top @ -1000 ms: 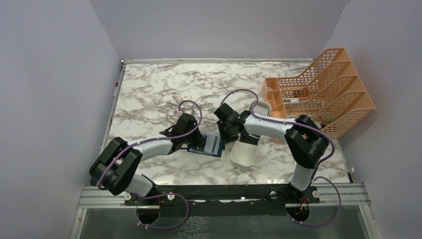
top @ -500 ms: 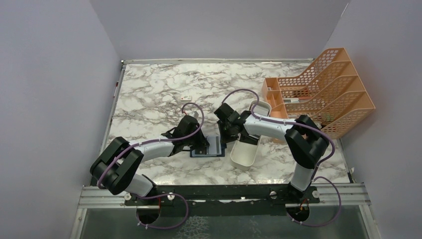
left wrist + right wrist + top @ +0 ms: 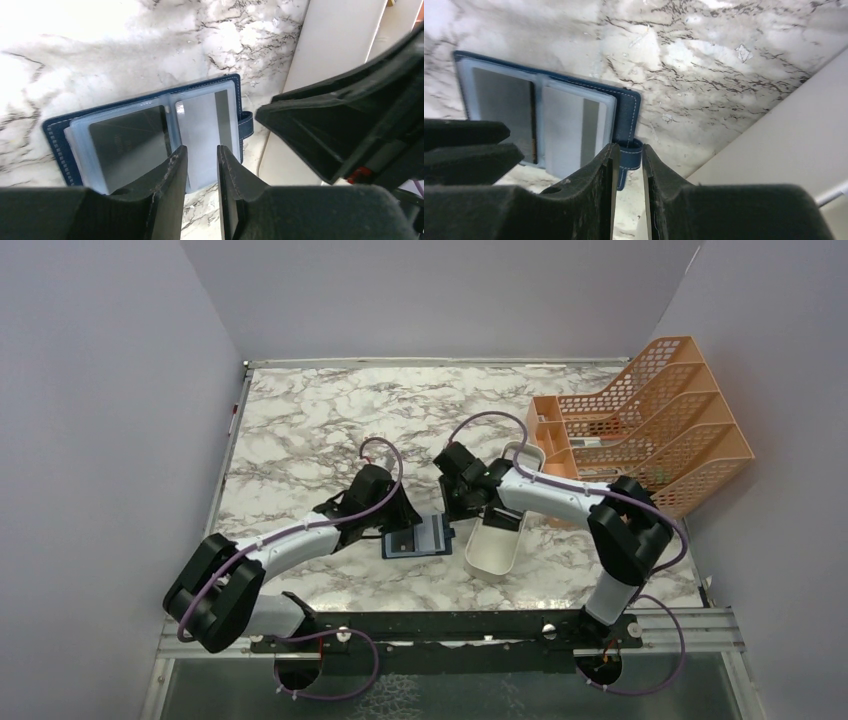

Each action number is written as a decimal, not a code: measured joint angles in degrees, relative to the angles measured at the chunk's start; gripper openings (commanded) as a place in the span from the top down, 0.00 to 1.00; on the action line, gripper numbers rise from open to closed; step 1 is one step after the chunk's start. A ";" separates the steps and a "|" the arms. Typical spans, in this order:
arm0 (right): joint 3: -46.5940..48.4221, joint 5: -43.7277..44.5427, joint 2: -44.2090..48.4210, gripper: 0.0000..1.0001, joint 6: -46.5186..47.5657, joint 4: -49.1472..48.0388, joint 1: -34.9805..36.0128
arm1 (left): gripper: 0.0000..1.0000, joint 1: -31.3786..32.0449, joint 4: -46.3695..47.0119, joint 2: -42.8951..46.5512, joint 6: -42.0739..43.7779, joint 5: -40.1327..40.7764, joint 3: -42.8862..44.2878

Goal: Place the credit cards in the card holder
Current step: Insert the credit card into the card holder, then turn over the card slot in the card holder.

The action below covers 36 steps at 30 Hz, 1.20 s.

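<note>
Left wrist: open navy card holder [image 3: 172, 112]

L end effector [image 3: 200, 150] now apart, prob. off card holder [image 3: 52, 130].

The white-and-black left arm [image 3: 300, 535] and right arm [image 3: 550, 495] both bend inward, wrists tilted down, tips close together. The left gripper [image 3: 201, 152] and right gripper [image 3: 629, 150] each show a narrow gap between the fingers.
</note>
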State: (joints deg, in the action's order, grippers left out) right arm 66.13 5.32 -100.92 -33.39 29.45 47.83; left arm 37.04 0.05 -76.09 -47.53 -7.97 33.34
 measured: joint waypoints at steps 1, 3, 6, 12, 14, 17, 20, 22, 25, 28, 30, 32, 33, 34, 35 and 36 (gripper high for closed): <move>0.07 -0.02 1.05 0.71 0.11 0.09 0.00 | 0.67 -0.39 -0.37 0.92 0.35 0.11 0.02; 0.13 -0.07 2.99 0.70 0.35 0.02 0.02 | 0.63 -1.36 -1.73 2.43 1.07 0.70 0.02; 0.13 -0.98 4.98 0.71 0.46 -0.79 0.24 | 0.59 -3.15 -3.34 4.90 2.21 1.84 -0.90; -0.22 -4.98 5.75 0.71 0.22 -4.72 1.38 | 0.53 -9.05 -4.48 9.22 3.13 1.75 -7.21; -0.46 -6.16 5.66 0.71 -0.02 -5.81 2.05 | 0.52 -9.94 -4.59 9.25 3.28 1.16 -8.70; -0.46 -7.15 4.79 0.71 -0.22 -7.21 3.04 | 0.50 -10.99 -4.13 9.05 3.41 -0.52 -9.75; -0.50 -7.67 2.89 0.72 -0.26 -8.17 3.58 | 0.51 -11.56 -2.43 8.15 3.54 -2.51 -9.79; -0.70 -7.67 1.38 0.73 -0.28 -8.72 3.65 | 0.54 -11.89 -0.26 7.17 3.48 -4.66 -10.10; -1.22 -7.67 -0.52 0.74 -0.59 -9.35 3.72 | 0.60 -12.35 4.50 5.95 2.38 -8.79 -11.80; -3.17 -7.65 -1.29 0.74 -1.09 -10.29 3.72 | 0.66 -12.59 8.81 4.85 0.57 -12.83 -13.60; -3.74 -7.65 -1.29 0.74 -1.31 -10.69 3.69 | 0.67 -12.61 10.84 4.68 -0.42 -14.69 -14.47; -3.89 -7.63 -1.29 0.74 -1.51 -11.54 3.72 | 0.68 -12.72 12.57 4.68 -1.40 -16.11 -14.91; -4.11 -7.61 -1.29 0.74 -1.53 -11.91 3.72 | 0.69 -12.72 13.53 4.68 -1.77 -16.70 -15.02; -4.37 -7.61 -1.29 0.74 -1.55 -12.31 3.72 | 0.69 -12.72 14.56 4.68 -2.25 -17.29 -15.04; -4.61 -7.61 -1.31 0.74 -1.60 -12.52 3.72 | 0.70 -12.72 15.47 4.68 -2.62 -17.79 -15.04; -4.83 -7.61 -1.36 0.74 -1.62 -12.70 3.72 | 0.70 -12.72 16.48 4.68 -2.93 -18.34 -15.04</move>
State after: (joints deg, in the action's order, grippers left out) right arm 61.30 -2.28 -102.28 -35.00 16.75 51.55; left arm 24.32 16.53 -71.42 -50.46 -26.30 18.31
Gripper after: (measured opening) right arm 0.260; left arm 0.312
